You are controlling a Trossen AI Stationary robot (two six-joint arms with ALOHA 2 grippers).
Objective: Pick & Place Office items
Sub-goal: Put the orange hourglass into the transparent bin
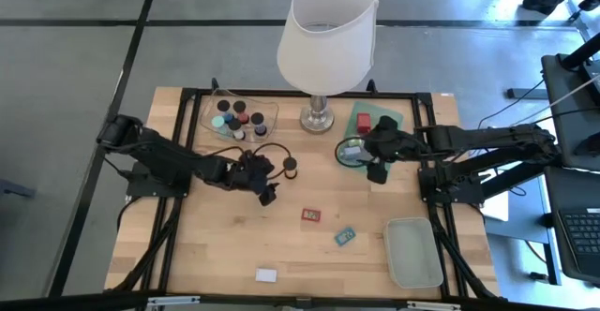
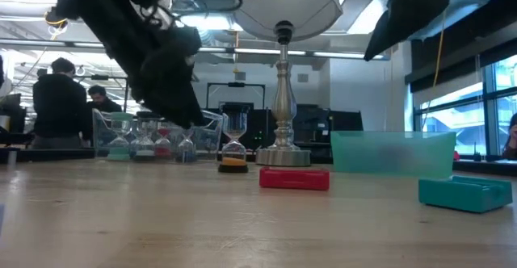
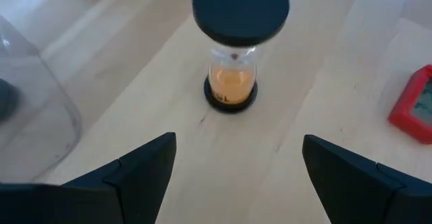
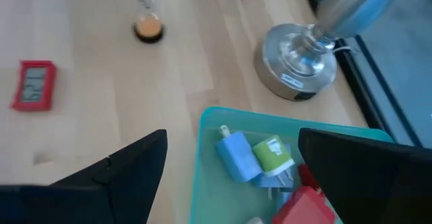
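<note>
Hourglass [image 3: 233, 45] upright on wooden table [image 3: 135, 82], beyond left gripper's [image 3: 236, 177] spread fingers; people behind

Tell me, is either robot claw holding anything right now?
No. The left gripper is open short of the orange sand timer; the right gripper hangs open over the teal tray.

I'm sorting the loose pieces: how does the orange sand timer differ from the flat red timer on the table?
The orange sand timer stands upright; the flat red timer lies flat. The sand timer is clear glass with round black caps; the red one is a rectangular block with a grey screen. Both sit loose on the bare wood, outside any tray.
</note>
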